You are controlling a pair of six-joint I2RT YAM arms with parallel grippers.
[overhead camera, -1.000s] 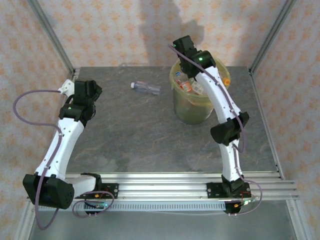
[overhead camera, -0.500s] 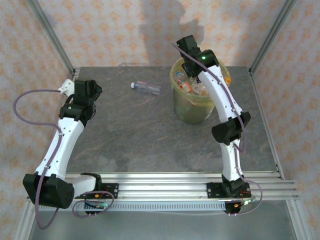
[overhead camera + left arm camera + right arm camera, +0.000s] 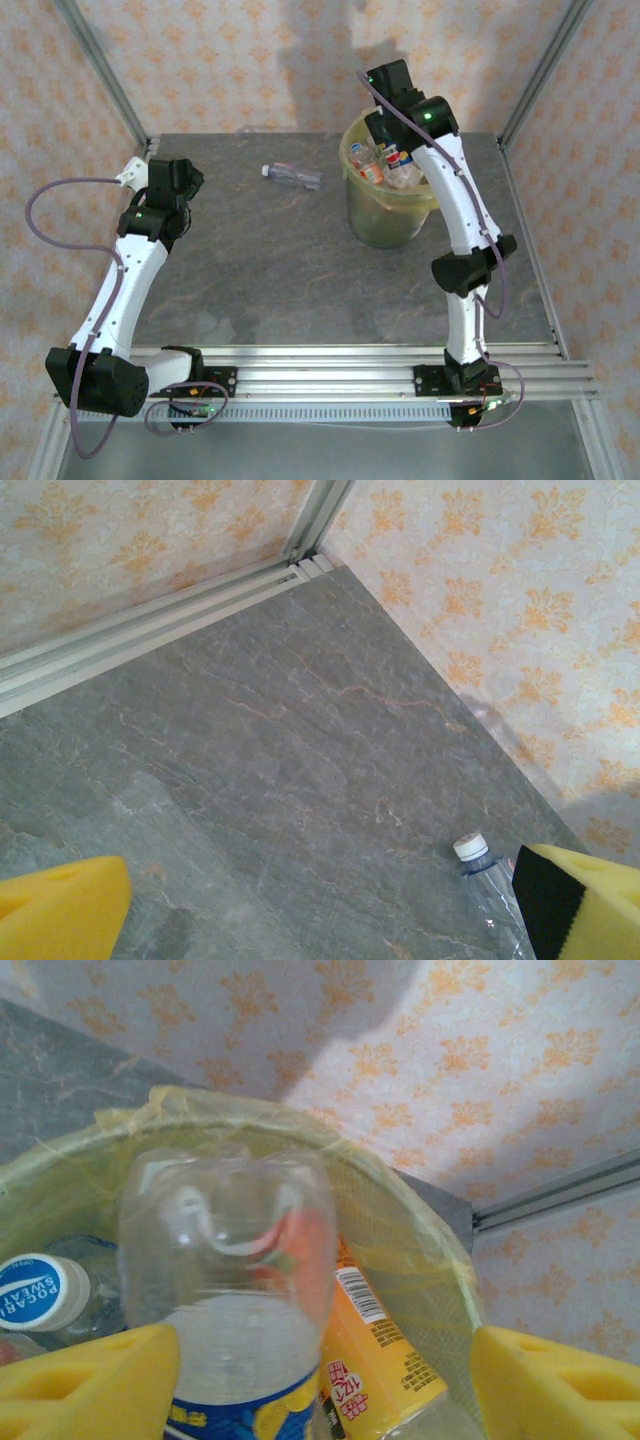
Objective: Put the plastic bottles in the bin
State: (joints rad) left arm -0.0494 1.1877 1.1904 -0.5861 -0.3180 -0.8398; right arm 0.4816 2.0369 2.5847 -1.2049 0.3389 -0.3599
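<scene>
Inside the bin (image 3: 400, 1220), at the left, read "POCARI SWEAT" in white on the round blue label of a Pocari Sweat bottle (image 3: 30, 1295). Next to it, noted a clear bottle (image 3: 235, 1250), base toward the camera, banded in blue and yellow; print not legible. Behind that, noted an orange-labelled bottle (image 3: 375, 1360) bearing a barcode and small print too fine to read.

Found the right gripper (image 3: 320, 1385) over the bin's mouth, jaws well apart and clamping nothing. Placed the clear bottle between its yellow pads (image 3: 90, 1380), close against one and clear of the other.

Found the left gripper (image 3: 320, 920) spread to its widest above the grey table (image 3: 250, 750), empty. Just beside one pad, saw a white-capped bottle (image 3: 485, 865) lying on the table; no label legible. From above, placed this bottle left of the bin, well apart from it.
</scene>
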